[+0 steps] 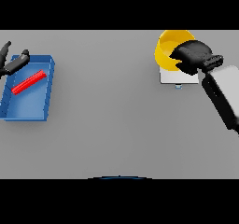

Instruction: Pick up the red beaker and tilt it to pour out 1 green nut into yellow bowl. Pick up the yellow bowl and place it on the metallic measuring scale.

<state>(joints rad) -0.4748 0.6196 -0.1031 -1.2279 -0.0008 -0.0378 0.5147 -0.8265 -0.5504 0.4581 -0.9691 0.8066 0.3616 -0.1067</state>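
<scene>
- Head view: right hand (192,56) curls round the near rim of the yellow bowl (169,46), which sits over the metallic measuring scale (178,76) (contact with it unclear)
- Left hand (11,62), fingers spread and holding nothing, hovers at the far left corner of the blue tray (46,88)
- Red beaker (29,82) lies tilted inside that tray
</scene>
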